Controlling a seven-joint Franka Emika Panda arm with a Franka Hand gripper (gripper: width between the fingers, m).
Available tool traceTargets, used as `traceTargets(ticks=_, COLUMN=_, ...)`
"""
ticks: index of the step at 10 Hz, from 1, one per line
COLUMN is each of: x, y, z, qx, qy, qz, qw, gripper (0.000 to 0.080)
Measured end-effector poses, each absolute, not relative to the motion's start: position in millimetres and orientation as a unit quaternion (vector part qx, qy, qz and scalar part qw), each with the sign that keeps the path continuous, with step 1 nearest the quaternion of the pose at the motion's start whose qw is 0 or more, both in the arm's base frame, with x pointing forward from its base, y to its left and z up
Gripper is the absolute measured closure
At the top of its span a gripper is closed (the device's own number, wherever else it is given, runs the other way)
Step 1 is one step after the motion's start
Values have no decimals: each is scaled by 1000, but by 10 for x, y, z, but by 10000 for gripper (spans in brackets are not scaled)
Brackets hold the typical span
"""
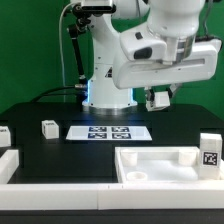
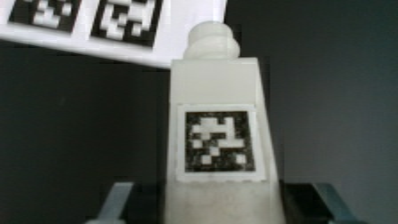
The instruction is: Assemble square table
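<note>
Wrist view: pinches leg [image 2: 217, 110] in gripper [image 2: 214, 208], long axis straight out, peg end away. Hangs higher than square top [image 1: 150, 153] at tabletop's near edge.

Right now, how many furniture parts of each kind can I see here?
Legs: 4 (two loose, one of them cut off at the picture's edge; one standing in the top's corner; one in the end effector)
Top: 1
Total: 5

White leg [image 2: 221, 100] gripped between the two dark jaws, black-and-white tag [image 2: 221, 147] on its front, round knob [image 2: 212, 40] at its far end; marker board [image 2: 89, 22] beyond, on the dark worktop [image 2: 71, 130]
</note>
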State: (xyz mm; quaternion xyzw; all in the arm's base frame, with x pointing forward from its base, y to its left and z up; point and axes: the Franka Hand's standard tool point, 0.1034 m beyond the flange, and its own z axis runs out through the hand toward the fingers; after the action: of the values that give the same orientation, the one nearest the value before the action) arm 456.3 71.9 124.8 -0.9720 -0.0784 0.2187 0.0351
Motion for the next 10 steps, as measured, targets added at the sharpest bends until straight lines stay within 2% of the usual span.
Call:
traceTargets(ticks=2, x=5022, y=608, z=1587, qx=-989, qy=-68, qz=128, qw=38, gripper=508)
traceTargets(ticks=4, x=4994, y=589, z=1515, qx=-996, qy=-66, qz=46, qw=33, gripper=508)
traceTargets(ticks=6, x=5093, y=551, z=1528, qx=-997, qy=-60, qz=-49, qw=28, gripper=508)
traceTargets(ticks=7, x=5070, y=524, z=1499, qx=-996, qy=-61, qz=-64, qw=27, gripper=508)
traceTargets(ticks=9, x=5486, y=316, z=1610, qx=-988, qy=-52, qz=-142, qw=33, gripper=508)
traceTargets(ticks=10, x=5704, y=195, z=1698, qx=-984, qy=-47, qz=-171, qw=28, gripper=508)
